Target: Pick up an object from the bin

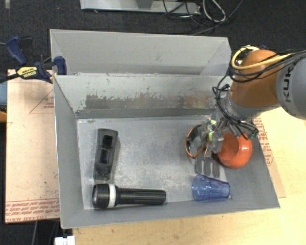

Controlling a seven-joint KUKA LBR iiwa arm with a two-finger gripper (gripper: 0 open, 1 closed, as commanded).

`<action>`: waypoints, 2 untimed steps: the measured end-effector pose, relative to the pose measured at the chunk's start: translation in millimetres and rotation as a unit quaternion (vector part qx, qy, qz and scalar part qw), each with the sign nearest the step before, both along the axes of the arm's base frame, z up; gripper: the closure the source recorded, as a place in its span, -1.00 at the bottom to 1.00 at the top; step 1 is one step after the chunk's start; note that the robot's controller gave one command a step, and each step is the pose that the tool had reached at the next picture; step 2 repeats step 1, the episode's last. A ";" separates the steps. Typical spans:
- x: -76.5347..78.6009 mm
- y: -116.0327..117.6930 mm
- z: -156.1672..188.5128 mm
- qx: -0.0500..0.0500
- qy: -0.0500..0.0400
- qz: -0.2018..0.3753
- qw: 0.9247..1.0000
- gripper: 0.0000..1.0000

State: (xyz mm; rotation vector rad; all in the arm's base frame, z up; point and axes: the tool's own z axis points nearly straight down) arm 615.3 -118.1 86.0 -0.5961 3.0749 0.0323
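The gripper point(206, 168) hung with its jaws slightly parted and empty. A blue plastic cup point(210, 189) lay just past their tips, and an orange cup or bowl sat close beside them.

The arm point(297, 86) comes in from the right of the camera view, its grey link lying almost level and high. At its end it bends down into an orange cover point(255, 86) about the wrist. Below that hang cables point(195, 143) – dark loops, one orange – bunched on the left side. The gripper point(206, 166) points straight down, set low, left of the wrist.
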 end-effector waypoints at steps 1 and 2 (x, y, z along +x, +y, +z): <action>-1.6 0.8 29.1 0.001 0.003 0.000 1.000 1.00; -1.6 0.8 29.1 0.001 0.003 0.000 1.000 1.00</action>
